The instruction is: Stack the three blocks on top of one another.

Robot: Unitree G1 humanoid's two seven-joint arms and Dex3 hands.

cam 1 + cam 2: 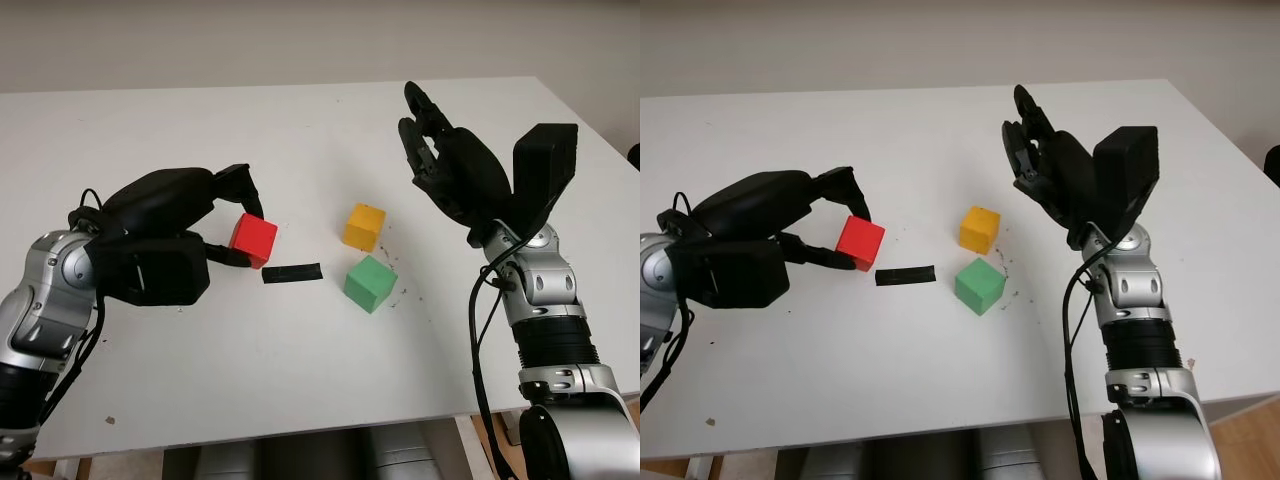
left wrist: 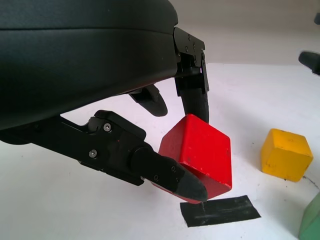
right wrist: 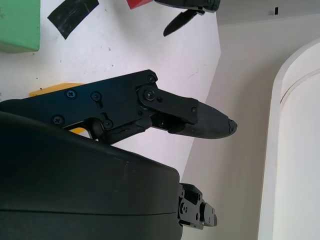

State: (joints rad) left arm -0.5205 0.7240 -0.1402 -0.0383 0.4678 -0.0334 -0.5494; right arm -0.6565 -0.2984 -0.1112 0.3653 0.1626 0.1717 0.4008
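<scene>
My left hand (image 1: 247,236) is shut on the red block (image 1: 256,240), with one finger on its far side and the thumb (image 2: 172,175) on its near lower edge. The block sits tilted, just left of a strip of black tape (image 1: 292,273). Further right, the yellow block (image 1: 364,226) and the green block (image 1: 370,283) stand on the white table (image 1: 300,380), close together but apart, the green one nearer to me. My right hand (image 1: 425,135) hangs open above the table, right of and beyond the yellow block.
The table's front edge (image 1: 300,432) runs close below my arms, and its right edge (image 1: 600,150) passes well to the right of my right forearm. A pale wall rises behind the table's far edge.
</scene>
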